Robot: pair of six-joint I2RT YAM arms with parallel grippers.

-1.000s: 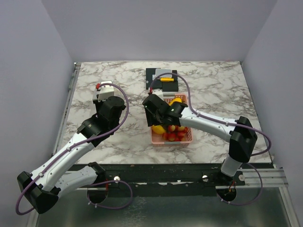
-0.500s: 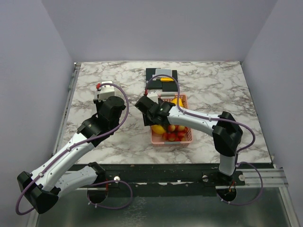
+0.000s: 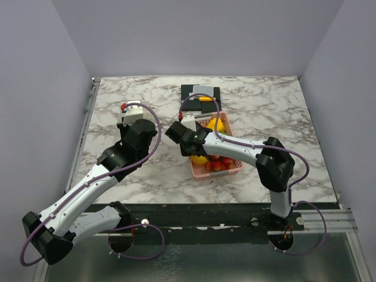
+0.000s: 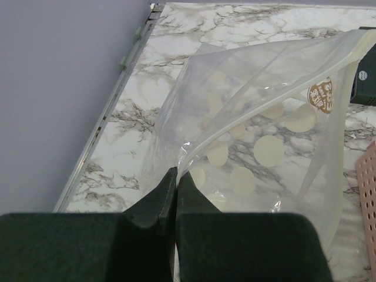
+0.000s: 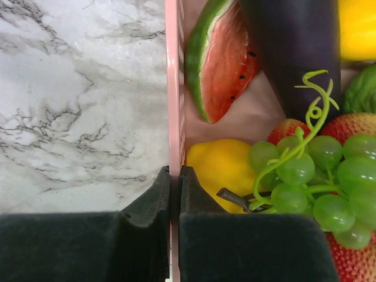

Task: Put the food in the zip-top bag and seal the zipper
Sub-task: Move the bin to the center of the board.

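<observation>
my right tool [image 5: 174, 179] pinches the basket wall [image 5: 172, 70], not food [image 5: 223, 64]; lifting may spill it. my left tool [image 4: 176, 179] pinches the zip-top bag [image 4: 264, 106] film.

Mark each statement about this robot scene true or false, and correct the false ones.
1. The left pincer is shut on the zip-top bag. True.
2. The right pincer is gripping the grapes. False: it is clamped on the wall of the pink basket; the grapes lie inside the basket.
3. The watermelon slice lies in the zip-top bag. False: it lies in the pink basket.
4. No food shows inside the zip-top bag. True.
</observation>
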